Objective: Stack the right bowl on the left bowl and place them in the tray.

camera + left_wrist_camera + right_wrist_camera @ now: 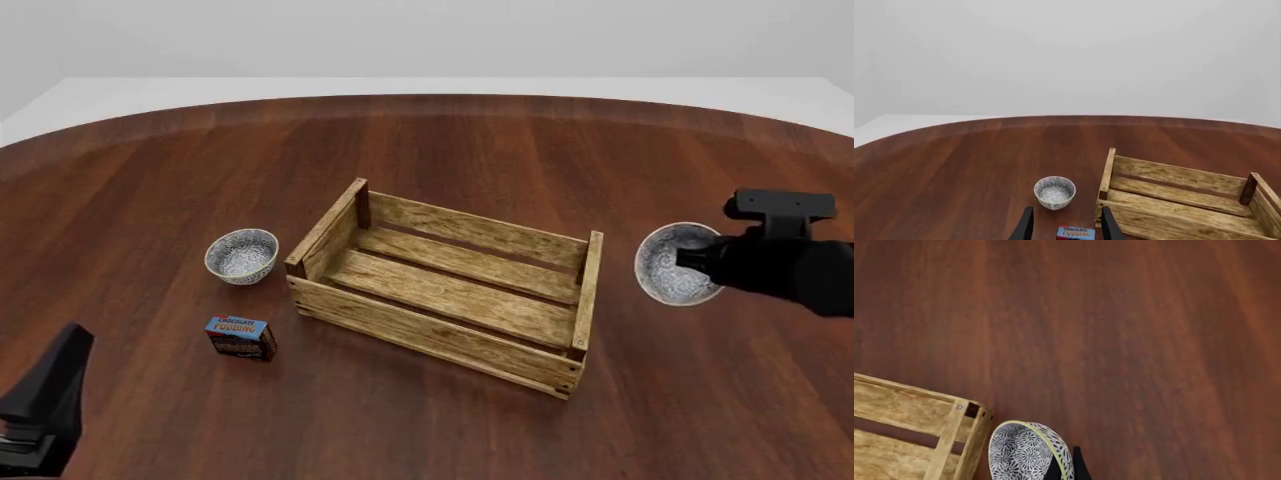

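The brown wooden bench (441, 150) carries the slatted tray (447, 290) at centre. At the tray's 9 o'clock sits the left bowl (242, 255); the pudding box (242, 338) lies at 8 o'clock. At 3 o'clock the right bowl (674, 265) sits tilted, its rim pinched in the right gripper (1066, 467) jaws (the front and right wrist views show this). The left gripper (1066, 225) jaws stand wide, seen in the left wrist view.
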Tool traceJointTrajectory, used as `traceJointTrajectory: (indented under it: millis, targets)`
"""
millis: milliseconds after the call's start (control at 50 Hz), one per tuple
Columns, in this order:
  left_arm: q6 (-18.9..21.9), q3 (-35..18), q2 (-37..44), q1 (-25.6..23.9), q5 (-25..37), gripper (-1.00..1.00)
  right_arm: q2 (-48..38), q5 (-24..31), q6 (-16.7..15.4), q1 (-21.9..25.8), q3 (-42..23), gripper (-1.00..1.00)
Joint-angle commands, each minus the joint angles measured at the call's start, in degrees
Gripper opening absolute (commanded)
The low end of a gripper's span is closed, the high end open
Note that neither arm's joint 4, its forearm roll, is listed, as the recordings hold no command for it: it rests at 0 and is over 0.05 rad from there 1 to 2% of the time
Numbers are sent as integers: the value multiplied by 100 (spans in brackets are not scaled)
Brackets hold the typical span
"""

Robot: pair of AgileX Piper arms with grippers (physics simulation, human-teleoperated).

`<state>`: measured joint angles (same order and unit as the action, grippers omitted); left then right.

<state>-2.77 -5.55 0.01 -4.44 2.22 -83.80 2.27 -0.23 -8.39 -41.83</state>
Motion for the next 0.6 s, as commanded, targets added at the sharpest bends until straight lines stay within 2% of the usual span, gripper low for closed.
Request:
traceJointTrajectory:
  millis: [20, 600]
  targets:
    - [2, -105, 0, -26, 58, 100, 708, 353, 55, 114, -71, -100]
    - [-35, -302, 0, -213, 163, 100, 1532, 780, 178, 517, -338, -100]
